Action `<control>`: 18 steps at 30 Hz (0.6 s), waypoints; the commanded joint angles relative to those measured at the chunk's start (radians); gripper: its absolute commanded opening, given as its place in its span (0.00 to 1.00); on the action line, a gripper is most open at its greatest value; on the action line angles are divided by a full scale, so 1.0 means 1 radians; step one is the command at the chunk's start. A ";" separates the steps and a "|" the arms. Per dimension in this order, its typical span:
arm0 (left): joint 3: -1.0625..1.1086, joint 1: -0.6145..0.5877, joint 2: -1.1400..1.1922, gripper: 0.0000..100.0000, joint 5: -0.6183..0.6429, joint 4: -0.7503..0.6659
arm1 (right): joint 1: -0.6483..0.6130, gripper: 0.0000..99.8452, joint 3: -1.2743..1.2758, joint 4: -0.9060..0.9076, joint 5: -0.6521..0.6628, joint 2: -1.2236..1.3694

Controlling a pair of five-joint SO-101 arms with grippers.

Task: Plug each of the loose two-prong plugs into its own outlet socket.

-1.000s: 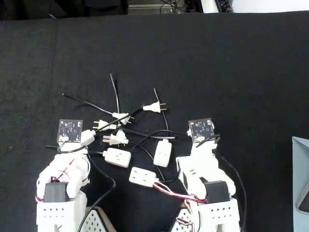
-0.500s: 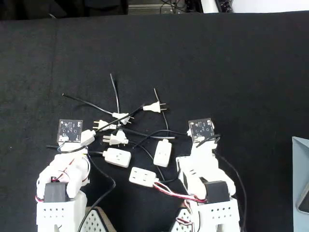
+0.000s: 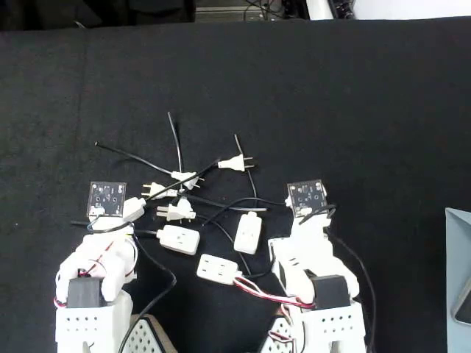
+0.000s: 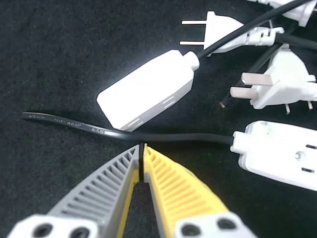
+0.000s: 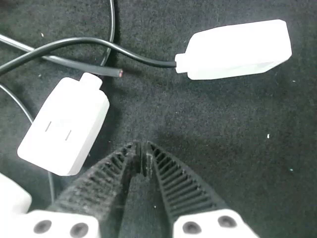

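Note:
Several white two-prong plugs on short black cords lie in the middle of the black table: one farthest back, one left of it, one and one nearer the arms. White outlet sockets lie between the two arms. My left gripper is shut on nothing, its tips at a black cord, close to a socket and a flat-prong plug. My right gripper is shut and holds nothing, low over the cloth between two sockets.
Loose black cords cross among the plugs and sockets. Another socket ends the cord in front of the left gripper. A grey-blue object stands at the table's right edge. The far end of the black cloth is bare.

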 commanded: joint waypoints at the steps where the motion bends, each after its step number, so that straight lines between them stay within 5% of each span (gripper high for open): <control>1: 0.019 0.013 0.000 0.03 0.008 0.017 | 0.011 0.02 -0.004 0.003 0.006 -0.065; 18: -0.070 -0.028 -0.003 0.03 0.006 -0.135 | 0.014 0.02 -0.042 -0.002 0.017 -0.067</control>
